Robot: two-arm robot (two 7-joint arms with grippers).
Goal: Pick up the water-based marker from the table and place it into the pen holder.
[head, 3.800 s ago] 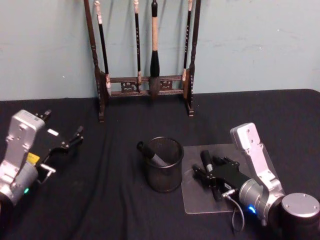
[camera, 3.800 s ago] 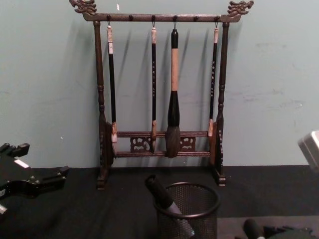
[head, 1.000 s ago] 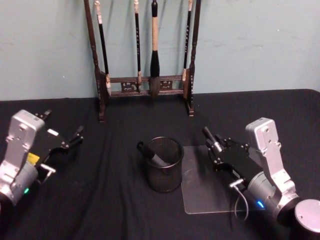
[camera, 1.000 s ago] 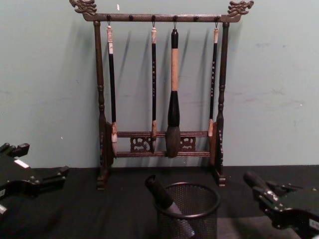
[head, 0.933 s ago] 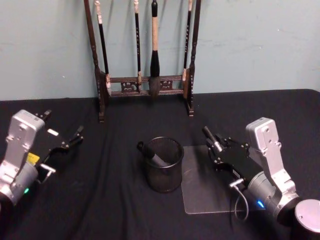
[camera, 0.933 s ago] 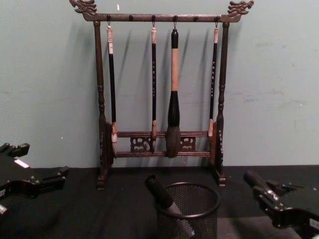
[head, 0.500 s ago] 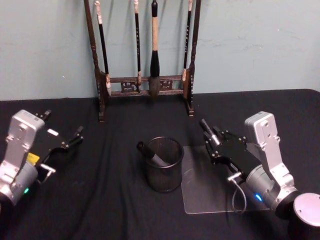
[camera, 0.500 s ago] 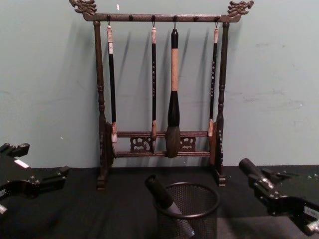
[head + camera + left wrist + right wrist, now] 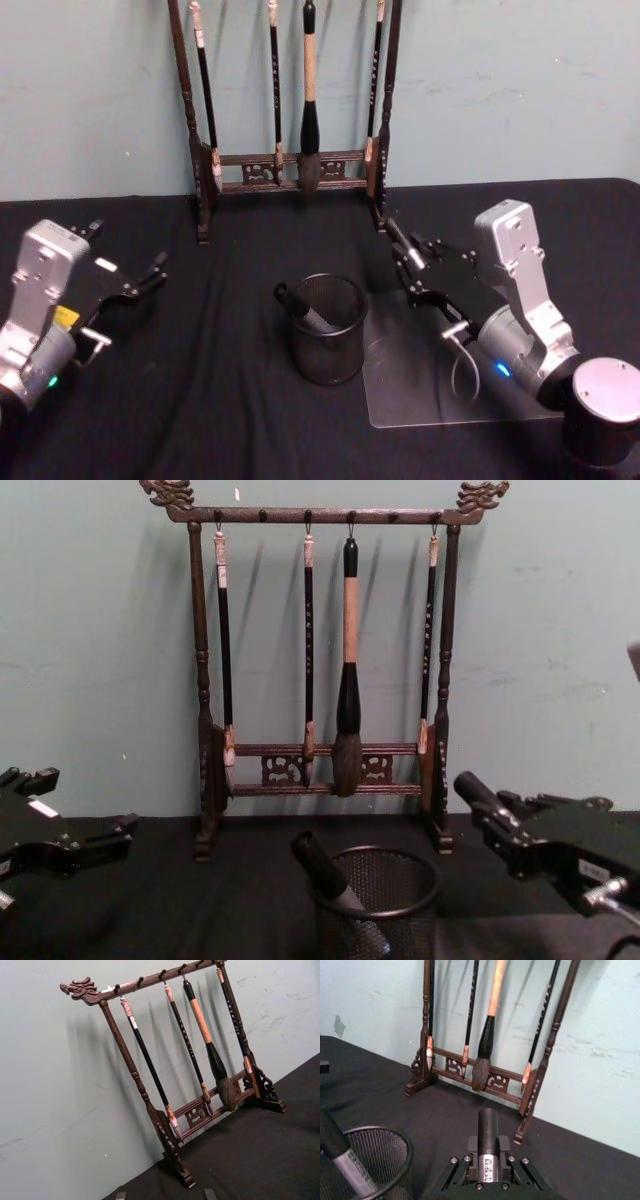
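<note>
The right gripper (image 9: 416, 272) has its jaws closed tight on the grey labelled barrel of the water-based marker (image 9: 403, 247). It holds the marker clear of the table (image 9: 220, 400), at about 2 o'clock from the pen holder (image 9: 330, 355) in the head view, with the black capped end slanting up and away toward the brush rack (image 9: 290, 158) at 12 o'clock. The left gripper (image 9: 125, 258) rests well apart at about 9 o'clock, spread wide and holding nothing. The likeliest trouble is at the rim. The marker lies closer to level than upright, so unless it is tipped down before the drop its end may strike the solid ring or skate across it. The holder is a light round cup of thin black wire mesh standing on matte cloth, so a sideways knock would probably topple it or push it along. A second marker (image 9: 305, 310) already leans inside toward 10 o'clock, narrowing the opening and likely to deflect the newcomer. The barrel is smooth, hard and cylindrical, so it may twist or creep in the jaws during a tilt. The capped end is also near the rack's turned wooden post, and a careless swing could clip it. A glossy clear sheet (image 9: 420, 395) lies flat just beside the cup at 4 o'clock.
</note>
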